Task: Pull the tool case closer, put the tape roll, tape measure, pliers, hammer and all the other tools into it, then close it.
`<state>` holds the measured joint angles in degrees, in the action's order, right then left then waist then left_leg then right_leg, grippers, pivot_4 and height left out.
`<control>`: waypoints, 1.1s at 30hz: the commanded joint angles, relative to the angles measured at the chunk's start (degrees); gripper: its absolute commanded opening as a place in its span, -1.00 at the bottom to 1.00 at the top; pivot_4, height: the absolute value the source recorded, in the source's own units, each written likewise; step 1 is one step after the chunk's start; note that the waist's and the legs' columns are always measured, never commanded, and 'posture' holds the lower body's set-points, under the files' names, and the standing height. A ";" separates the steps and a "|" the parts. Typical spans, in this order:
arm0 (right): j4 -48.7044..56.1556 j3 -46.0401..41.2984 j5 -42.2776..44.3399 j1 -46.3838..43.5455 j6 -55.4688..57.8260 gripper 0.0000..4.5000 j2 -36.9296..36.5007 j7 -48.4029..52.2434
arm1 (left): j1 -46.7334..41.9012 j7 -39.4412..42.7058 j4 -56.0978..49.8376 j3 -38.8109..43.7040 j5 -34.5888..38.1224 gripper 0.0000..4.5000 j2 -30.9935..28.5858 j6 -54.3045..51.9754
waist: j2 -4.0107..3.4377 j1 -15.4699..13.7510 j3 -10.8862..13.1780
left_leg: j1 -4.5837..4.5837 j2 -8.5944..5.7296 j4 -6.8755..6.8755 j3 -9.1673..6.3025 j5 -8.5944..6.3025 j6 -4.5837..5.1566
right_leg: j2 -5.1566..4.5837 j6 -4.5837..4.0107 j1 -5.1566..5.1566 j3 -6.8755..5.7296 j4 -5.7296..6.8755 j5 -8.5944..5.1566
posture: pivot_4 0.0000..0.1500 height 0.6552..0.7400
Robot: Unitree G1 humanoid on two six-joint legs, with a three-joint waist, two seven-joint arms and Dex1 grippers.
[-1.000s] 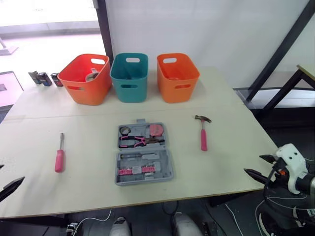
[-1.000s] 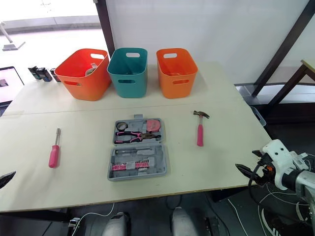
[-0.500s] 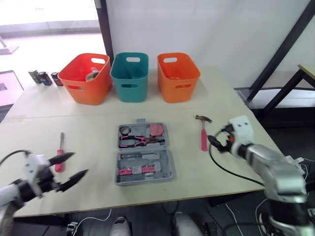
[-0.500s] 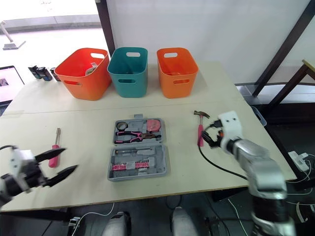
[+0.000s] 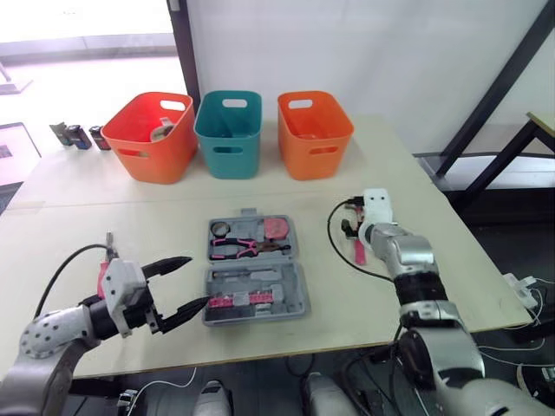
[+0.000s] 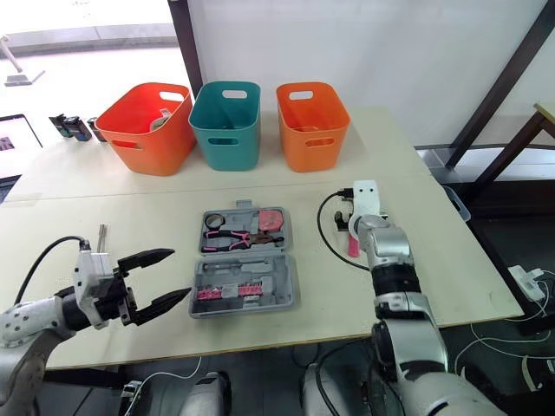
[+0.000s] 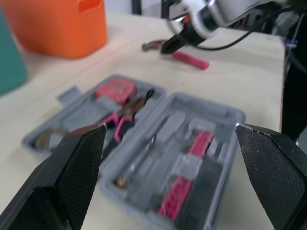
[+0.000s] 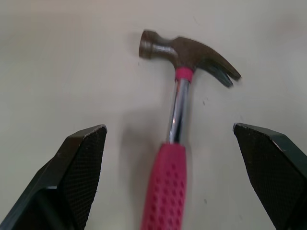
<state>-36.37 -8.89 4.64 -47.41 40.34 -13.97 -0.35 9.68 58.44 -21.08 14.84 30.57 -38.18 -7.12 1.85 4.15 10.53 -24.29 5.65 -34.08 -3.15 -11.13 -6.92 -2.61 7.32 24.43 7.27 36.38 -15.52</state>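
The grey tool case (image 5: 295, 302) lies open mid-table, holding the pliers (image 5: 247, 249), the pink tape measure (image 5: 275, 228) and the tape roll (image 5: 220, 230). My left gripper (image 5: 198, 280) hovers open just left of the case, nothing between its fingers. Behind that arm lies a pink-handled screwdriver (image 6: 101, 232), mostly hidden. The pink-handled hammer (image 8: 175, 143) lies right of the case. My right gripper (image 8: 169, 127) hangs open right above it, one finger on each side of the steel shaft, without touching it.
Three bins stand in a row at the back: red-orange (image 5: 154, 137), teal (image 5: 229, 134) and orange (image 5: 314, 134). Small dark items (image 5: 78, 136) sit at the far left corner. A black cable (image 5: 334, 227) loops from my right wrist over the table.
Both arms came in from the table's near edge. The left gripper moved right, up to the case's left side. The right gripper swung left and settled over the hammer.
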 commanded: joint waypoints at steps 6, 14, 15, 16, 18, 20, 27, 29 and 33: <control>-22.29 -3.51 0.79 -9.74 -10.12 0.74 -1.09 -1.85 | -1.87 0.12 -8.28 -1.06 4.16 1.00 -2.26 -3.71 | -0.04 0.09 -0.01 | 0.00 0.00 0.08 -0.04 -0.01 0.01 | 0.02 0.18 0.00 0.00 0.01 0.08 | 1.00 1.00; -29.25 -3.80 0.87 -12.67 -14.46 -0.94 -1.89 -1.17 | -3.01 -0.63 -7.81 -0.93 4.54 1.00 -1.77 -4.00 | -0.06 0.08 -0.02 | 0.01 -0.01 -0.11 -0.11 0.00 0.02 | 0.04 0.08 -0.10 -0.01 0.06 0.03 | 1.00 1.00; -29.55 -3.78 0.89 -12.86 -14.62 -0.99 -1.85 -1.10 | -3.00 -0.58 -7.55 -1.05 4.33 1.00 -1.70 -3.81 | -0.06 0.11 -0.02 | 0.02 -0.01 -0.11 -0.12 0.00 0.02 | 0.05 0.08 -0.10 0.00 0.06 0.03 | 1.00 1.00; -29.72 -3.72 0.88 -12.94 -14.70 -0.99 -1.83 -1.00 | -3.01 -0.70 -7.43 -1.06 4.36 1.00 -1.59 -3.87 | -0.07 0.11 -0.02 | 0.02 -0.01 -0.11 -0.12 0.01 0.02 | 0.05 0.09 -0.10 0.00 0.06 0.04 | 1.00 1.00; -29.22 -3.55 0.94 -12.80 -14.37 -0.99 -1.74 -0.73 | -3.12 -0.62 -6.86 -1.17 4.15 1.00 -1.50 -3.75 | -0.07 0.12 -0.02 | 0.03 -0.01 -0.11 -0.15 0.01 0.02 | 0.06 0.09 -0.10 -0.01 0.07 0.04 | 1.00 1.00; -27.89 -3.24 0.94 -12.48 -13.54 -0.99 -1.73 -0.42 | -3.34 -0.53 -6.27 -1.21 4.02 1.00 -1.47 -3.61 | -0.07 0.11 -0.02 | 0.03 -0.01 -0.11 -0.15 0.01 0.02 | 0.06 0.10 -0.10 -0.01 0.08 0.04 | 1.00 1.00; 12.08 -0.15 3.67 2.94 9.09 -0.99 0.94 0.32 | -4.46 0.01 -3.51 -2.07 2.92 1.00 -1.29 -2.47 | -0.22 -0.34 0.02 | 0.01 -0.01 -0.03 -0.23 0.00 0.02 | 0.08 0.18 -0.07 -0.04 0.14 0.03 | 1.00 1.00; 26.74 -0.42 4.63 9.34 16.31 -0.99 2.42 -1.02 | -4.74 0.07 -3.02 -2.40 2.75 1.00 -1.23 -2.15 | -0.28 -0.43 -0.01 | -0.08 -0.01 0.04 -0.31 0.00 0.02 | 0.07 0.40 0.04 -0.12 0.29 0.03 | 1.00 1.00; 49.92 0.12 5.02 20.35 30.04 -0.99 6.48 -3.79 | -6.05 0.65 -1.76 -3.27 2.59 1.00 -1.03 -2.03 | -0.45 -0.28 0.02 | -0.05 -0.01 0.08 -0.36 0.00 0.03 | 0.12 0.40 0.24 -0.14 0.79 -0.14 | 1.00 1.00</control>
<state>5.21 -8.85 9.30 -27.23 66.61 -7.91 -3.09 4.04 58.70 -22.44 11.42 33.13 -39.25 -10.23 1.40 3.87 10.55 -24.33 5.64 -34.02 -3.53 -11.14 -6.89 -2.48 7.57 24.67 7.12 37.18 -15.74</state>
